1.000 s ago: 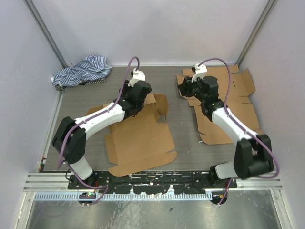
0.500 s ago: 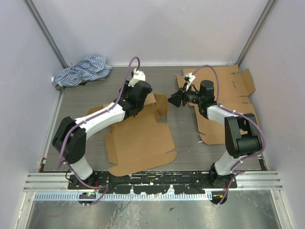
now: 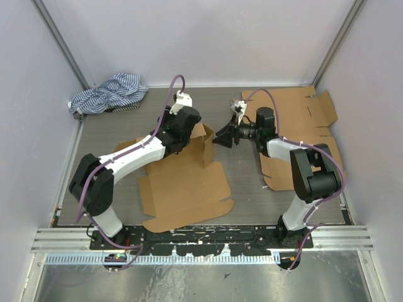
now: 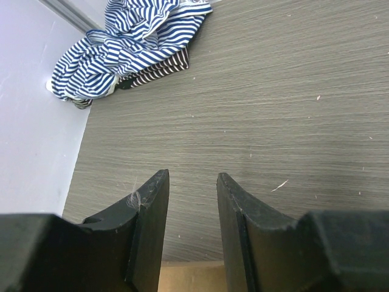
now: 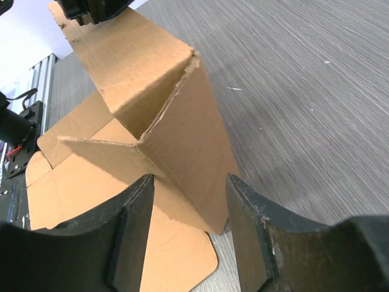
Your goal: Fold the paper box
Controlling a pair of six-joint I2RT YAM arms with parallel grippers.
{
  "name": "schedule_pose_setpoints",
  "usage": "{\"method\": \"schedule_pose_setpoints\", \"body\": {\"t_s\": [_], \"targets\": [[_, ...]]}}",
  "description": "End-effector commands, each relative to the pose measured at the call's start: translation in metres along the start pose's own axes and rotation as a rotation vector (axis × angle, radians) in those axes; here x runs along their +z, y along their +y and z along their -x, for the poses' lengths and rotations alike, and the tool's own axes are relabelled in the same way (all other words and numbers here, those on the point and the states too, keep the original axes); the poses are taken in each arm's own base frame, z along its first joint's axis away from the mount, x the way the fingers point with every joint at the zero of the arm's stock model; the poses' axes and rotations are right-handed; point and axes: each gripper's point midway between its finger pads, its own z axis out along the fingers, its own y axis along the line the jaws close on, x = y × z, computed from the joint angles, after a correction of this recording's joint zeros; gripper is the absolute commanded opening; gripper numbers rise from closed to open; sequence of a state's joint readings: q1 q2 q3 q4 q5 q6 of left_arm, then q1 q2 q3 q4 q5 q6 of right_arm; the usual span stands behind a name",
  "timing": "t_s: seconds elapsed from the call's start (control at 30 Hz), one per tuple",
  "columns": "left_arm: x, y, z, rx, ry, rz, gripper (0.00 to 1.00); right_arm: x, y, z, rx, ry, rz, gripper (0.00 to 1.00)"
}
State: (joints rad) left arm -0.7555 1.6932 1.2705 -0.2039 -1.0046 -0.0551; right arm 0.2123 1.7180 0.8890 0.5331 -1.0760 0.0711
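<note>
The paper box (image 3: 182,182) is a brown cardboard cutout lying mostly flat at centre-left, with its back panel and a side flap (image 3: 208,142) raised. In the right wrist view the panel and flap (image 5: 176,121) meet in a corner. My left gripper (image 4: 192,176) sits at the top of the back panel. Its jaws stand apart over bare table, and a strip of cardboard (image 4: 191,277) shows low between them. My right gripper (image 3: 221,137) points left at the flap and is open, its fingertips (image 5: 146,188) on either side of the flap's lower corner without pinching it.
A stack of flat cardboard blanks (image 3: 308,126) lies at the right, under the right arm. A blue striped cloth (image 3: 107,94) is bunched in the back left corner. Grey walls close the table on three sides.
The right arm swung left from the cardboard stack to the raised flap, and its jaws widened a little. The flap now stands more upright. The left arm has not moved.
</note>
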Motion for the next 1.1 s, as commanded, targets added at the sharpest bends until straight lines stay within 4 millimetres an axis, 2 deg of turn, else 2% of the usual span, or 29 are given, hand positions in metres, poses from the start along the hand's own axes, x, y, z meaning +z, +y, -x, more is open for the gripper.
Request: {"method": "schedule_pose_setpoints", "body": {"t_s": [0.0,0.43,0.67,0.8,0.97,1.07], "targets": [[-0.005,-0.021,-0.028,0.094,0.071,-0.087,0.45,0.017,0.011,0.025,-0.131,-0.043,0.06,0.56],[-0.008,-0.02,-0.024,0.091,0.068,-0.09,0.45,0.04,0.032,0.017,-0.179,-0.003,0.041,0.58],[-0.009,-0.022,-0.023,0.085,0.069,-0.105,0.45,0.048,0.031,0.021,-0.207,-0.015,-0.062,0.59],[-0.009,-0.024,-0.024,0.092,0.072,-0.108,0.45,0.053,0.023,0.021,-0.193,-0.03,-0.132,0.59],[-0.011,-0.026,-0.025,0.097,0.072,-0.114,0.45,0.061,0.026,0.019,-0.183,-0.077,-0.185,0.58],[-0.011,-0.026,-0.025,0.096,0.071,-0.115,0.45,0.065,0.031,0.019,-0.171,-0.115,-0.199,0.54]]}}
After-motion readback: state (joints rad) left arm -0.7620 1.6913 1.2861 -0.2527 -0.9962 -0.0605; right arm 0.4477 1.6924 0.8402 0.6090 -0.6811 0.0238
